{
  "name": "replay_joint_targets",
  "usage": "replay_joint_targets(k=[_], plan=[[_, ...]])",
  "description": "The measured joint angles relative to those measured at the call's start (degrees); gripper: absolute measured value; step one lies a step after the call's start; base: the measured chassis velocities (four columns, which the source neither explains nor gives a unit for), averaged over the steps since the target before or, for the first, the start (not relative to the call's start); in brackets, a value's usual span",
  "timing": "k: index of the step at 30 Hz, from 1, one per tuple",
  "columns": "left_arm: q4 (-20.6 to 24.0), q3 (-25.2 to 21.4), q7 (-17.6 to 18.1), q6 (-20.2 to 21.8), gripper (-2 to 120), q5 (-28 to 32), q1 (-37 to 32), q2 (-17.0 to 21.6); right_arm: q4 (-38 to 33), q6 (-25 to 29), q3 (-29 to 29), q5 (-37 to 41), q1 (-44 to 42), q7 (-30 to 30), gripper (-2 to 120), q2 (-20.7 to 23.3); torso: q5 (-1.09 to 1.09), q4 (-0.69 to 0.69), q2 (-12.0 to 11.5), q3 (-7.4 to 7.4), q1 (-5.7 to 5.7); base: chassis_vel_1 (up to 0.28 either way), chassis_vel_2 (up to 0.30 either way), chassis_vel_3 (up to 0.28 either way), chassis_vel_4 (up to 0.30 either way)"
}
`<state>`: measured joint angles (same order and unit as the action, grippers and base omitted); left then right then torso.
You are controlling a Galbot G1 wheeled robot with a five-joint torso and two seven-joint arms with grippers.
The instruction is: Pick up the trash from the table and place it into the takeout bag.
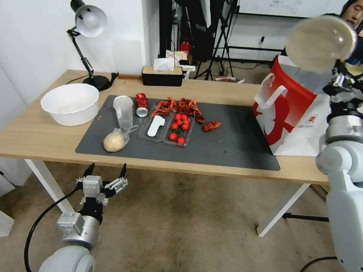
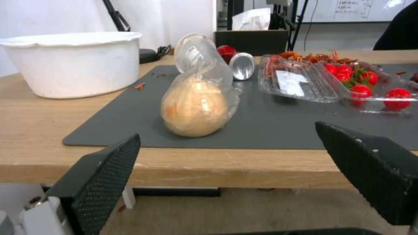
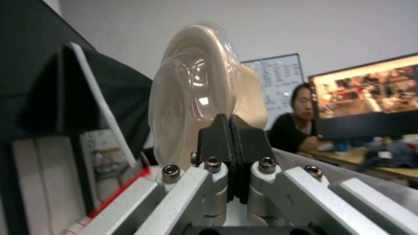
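Observation:
My right gripper [image 1: 338, 69] is shut on the rim of the tan round lidded bowl [image 1: 320, 43], holding it on edge above the open top of the red and white takeout bag [image 1: 290, 114] at the table's right end. In the right wrist view the bowl [image 3: 196, 94] stands up from the closed fingers [image 3: 228, 137]. On the dark grey mat [image 1: 230, 147] lie a clear plastic cup [image 1: 124, 110], a crushed red can [image 1: 141, 104] and a clear bag with a beige lump [image 1: 115, 140]. My left gripper [image 1: 106, 174] hangs open just in front of the table's front edge, facing that bag [image 2: 196, 104].
A white tub [image 1: 70, 102] and a black desk lamp [image 1: 87, 26] stand at the table's left end, a tissue box [image 1: 162, 74] at the back. A clear clamshell [image 1: 167, 129] with cherry tomatoes and crayfish shells [image 1: 179, 107] sit mid-mat.

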<state>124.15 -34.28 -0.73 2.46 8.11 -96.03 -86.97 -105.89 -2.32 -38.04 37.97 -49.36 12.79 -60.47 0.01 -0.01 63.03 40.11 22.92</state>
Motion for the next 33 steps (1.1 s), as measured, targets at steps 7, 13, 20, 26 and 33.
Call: replay_joint_targets(k=[7,13,20,26,33], plan=[[0.0,0.1,0.0,0.0,100,-0.1,0.0,0.0,0.3,-1.3,-0.4,-1.3,-0.4,1.2,8,0.1,0.0,0.0,0.0,0.0,0.0,0.0,0.0,0.0,0.0],[0.0,0.2,0.0,-0.2,100,-0.1,-0.1,0.0,0.6,-2.9,-0.7,-2.6,-1.1,3.4,31,-0.2,0.0,0.0,0.0,0.0,0.0,0.0,0.0,0.0,0.0],[0.0,0.0,0.0,-0.9,100,-0.1,-0.4,0.0,0.3,-3.5,-0.5,-2.5,-1.2,4.4,60,-0.7,-0.01,0.01,0.0,0.0,0.0,0.0,0.0,0.0,0.0],[0.0,0.0,0.0,-0.9,100,-0.2,-0.5,0.0,-1.0,-1.7,-0.6,0.4,-1.0,3.4,80,-0.3,-0.01,0.01,0.0,0.0,0.0,0.0,0.0,0.0,0.0],[0.1,-0.1,0.0,-0.9,100,-0.2,-0.4,0.1,-9.7,5.2,0.1,13.3,-5.1,-7.4,100,0.7,-0.03,0.01,0.0,0.0,0.0,0.0,0.0,0.0,0.0]])
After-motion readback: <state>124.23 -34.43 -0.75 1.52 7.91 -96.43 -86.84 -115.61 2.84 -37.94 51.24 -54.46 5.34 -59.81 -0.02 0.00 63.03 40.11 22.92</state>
